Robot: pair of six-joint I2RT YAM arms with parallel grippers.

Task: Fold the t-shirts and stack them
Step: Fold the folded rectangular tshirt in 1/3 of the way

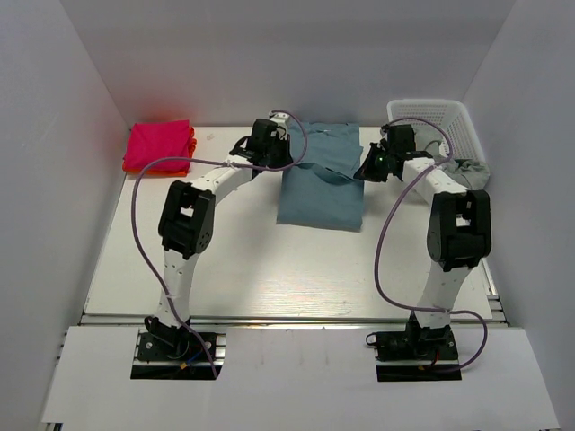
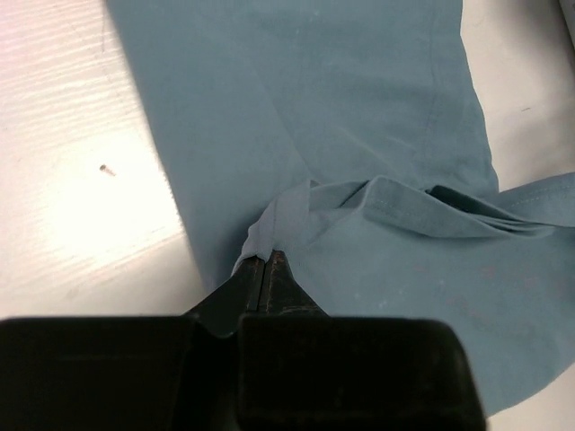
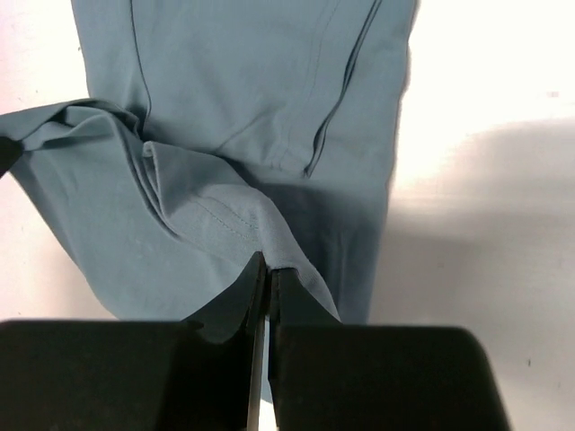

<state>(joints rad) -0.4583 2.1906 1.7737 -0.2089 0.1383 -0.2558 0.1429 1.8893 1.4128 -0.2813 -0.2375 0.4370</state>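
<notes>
Arms stretch to upper centre; left tool point(image 2: 267, 263) and right tool point(image 3: 268, 269) each clamped on teal t-shirt point(image 1: 319, 202) fold. Pink t-shirt stack point(image 1: 160, 144) upper left, basket point(image 1: 431, 106) upper right.

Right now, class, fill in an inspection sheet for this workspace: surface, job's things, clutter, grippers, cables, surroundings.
Surface: pale wood-grain table.
Job's things: teal t-shirt mid-table, a fold raised across it; pink t-shirt folded on an orange t-shirt, far left; grey cloth, far right.
Clutter: white lattice basket, far right corner.
Grippers: left gripper and right gripper, fingers shut on the teal t-shirt's fold.
Cables: purple cables, one looping loose on each side.
Surroundings: white walls on three sides.
</notes>
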